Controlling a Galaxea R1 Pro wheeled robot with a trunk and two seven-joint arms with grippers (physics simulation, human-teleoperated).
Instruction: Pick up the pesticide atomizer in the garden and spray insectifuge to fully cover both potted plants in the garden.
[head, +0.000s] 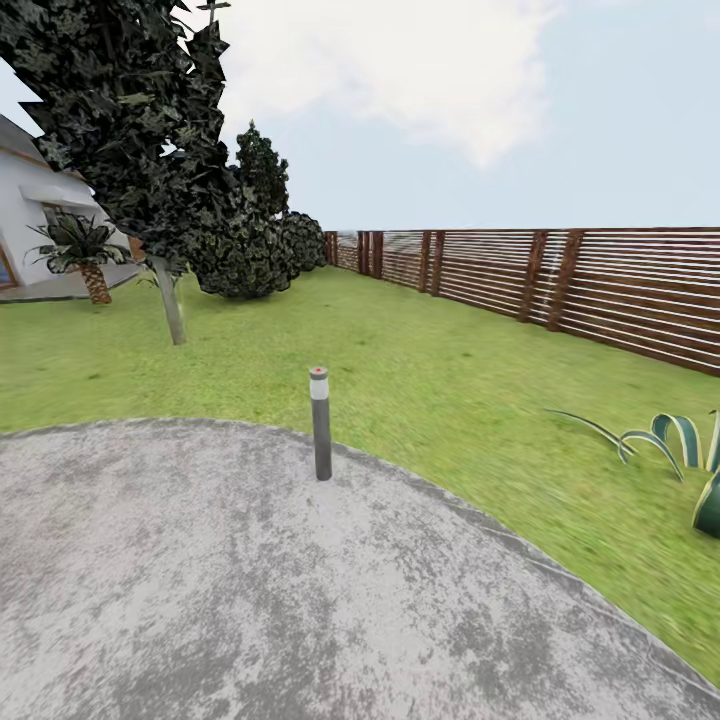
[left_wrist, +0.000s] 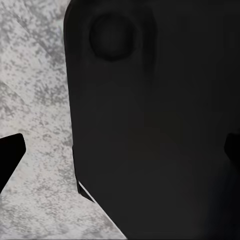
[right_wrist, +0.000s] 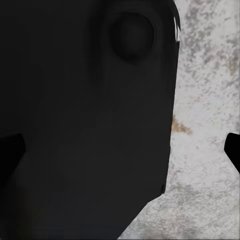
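The head view looks out over the garden (head: 400, 360): a round grey gravel patio (head: 250, 590) fills the foreground, and green lawn runs beyond it to a brown slatted wooden fence (head: 560, 280) along the right. A slim grey bollard light (head: 320, 423) with a pale band and a red-tipped cap stands upright just inside the patio's far edge. On the left, a dark-leaved tree (head: 130, 130) rises from the lawn, with dark round bushes (head: 250, 255) behind it, a small palm (head: 85, 250) and the corner of a white house (head: 30, 210). A striped-leaf plant (head: 680, 450) pokes in at the right edge.

In the left wrist view, a broad black robot body panel (left_wrist: 155, 125) hangs over mottled grey gravel, with the dark tip of a left gripper finger (left_wrist: 10, 155) at the side. The right wrist view shows a similar black panel (right_wrist: 85, 125) above the gravel, and a right gripper fingertip (right_wrist: 232, 150) at the edge. Each pair of tips sits wide apart at opposite frame edges, holding nothing.
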